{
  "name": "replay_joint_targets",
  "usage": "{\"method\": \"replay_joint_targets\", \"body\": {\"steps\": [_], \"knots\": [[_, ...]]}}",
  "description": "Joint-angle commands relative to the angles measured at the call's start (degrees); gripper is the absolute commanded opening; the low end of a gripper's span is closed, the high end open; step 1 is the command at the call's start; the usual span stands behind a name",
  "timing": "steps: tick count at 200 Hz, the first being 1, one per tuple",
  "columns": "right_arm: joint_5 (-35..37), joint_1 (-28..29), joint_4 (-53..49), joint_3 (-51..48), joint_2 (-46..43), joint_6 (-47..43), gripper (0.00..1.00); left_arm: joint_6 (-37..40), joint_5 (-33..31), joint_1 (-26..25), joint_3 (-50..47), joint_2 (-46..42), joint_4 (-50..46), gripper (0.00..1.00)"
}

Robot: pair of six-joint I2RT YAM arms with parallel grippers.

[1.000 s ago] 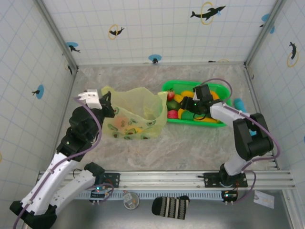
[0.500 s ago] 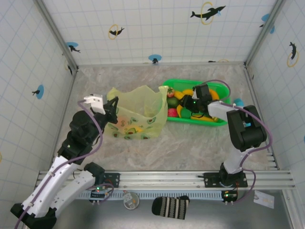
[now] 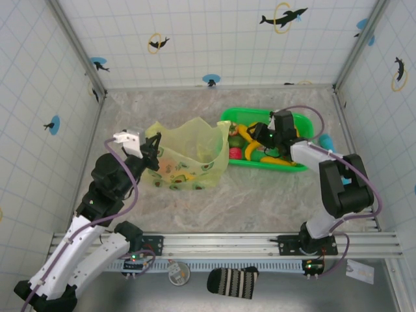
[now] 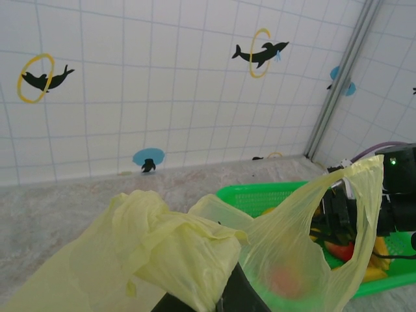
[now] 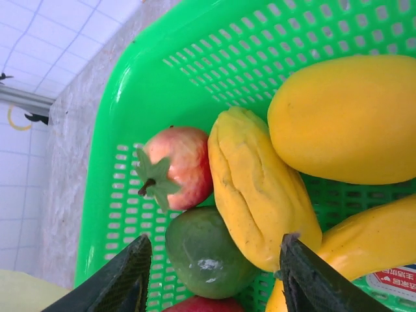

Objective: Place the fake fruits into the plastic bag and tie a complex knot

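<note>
The plastic bag [image 3: 190,155] stands open on the table, yellow-green with avocado prints, and holds a few fruits. My left gripper [image 3: 148,151] is shut on its left rim, with bunched film [image 4: 185,250] draped over the dark fingers [image 4: 250,300]. An orange fruit [image 4: 281,281] shows through the bag wall. My right gripper [image 3: 258,139] hangs over the green basket [image 3: 292,166], open. Its fingers [image 5: 120,279] straddle a green fruit [image 5: 208,250] and the end of a ridged yellow fruit [image 5: 260,195]. Beside these lie a red fruit with a green calyx [image 5: 179,166], a round yellow one [image 5: 344,117] and a banana [image 5: 370,244].
A cyan cylinder [image 3: 325,140] lies just right of the basket. Tiled walls with dolphin stickers close in the back and both sides. The rail with both arm bases runs along the near edge [image 3: 221,244].
My right gripper has narrowed its jaws and shifted slightly within the basket. My left gripper has carried the bag's rim a little to the right.
</note>
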Motion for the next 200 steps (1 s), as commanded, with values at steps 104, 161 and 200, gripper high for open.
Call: {"method": "replay_joint_targets", "body": {"steps": [104, 161, 200], "knots": [[-4.37, 0.87, -4.42, 9.83, 13.75, -2.55, 0.61, 3.24, 0.41, -0.43, -0.65, -0.87, 1.02, 0.00], [-4.43, 0.74, -4.24, 8.72, 11.83, -2.77, 0.43, 3.71, 0.20, -0.43, -0.44, -1.27, 0.77, 0.00], [-3.05, -0.75, -5.08, 5.91, 2.48, -3.98, 0.40, 3.85, -0.32, -0.45, -0.12, -1.14, 0.69, 0.00]]}}
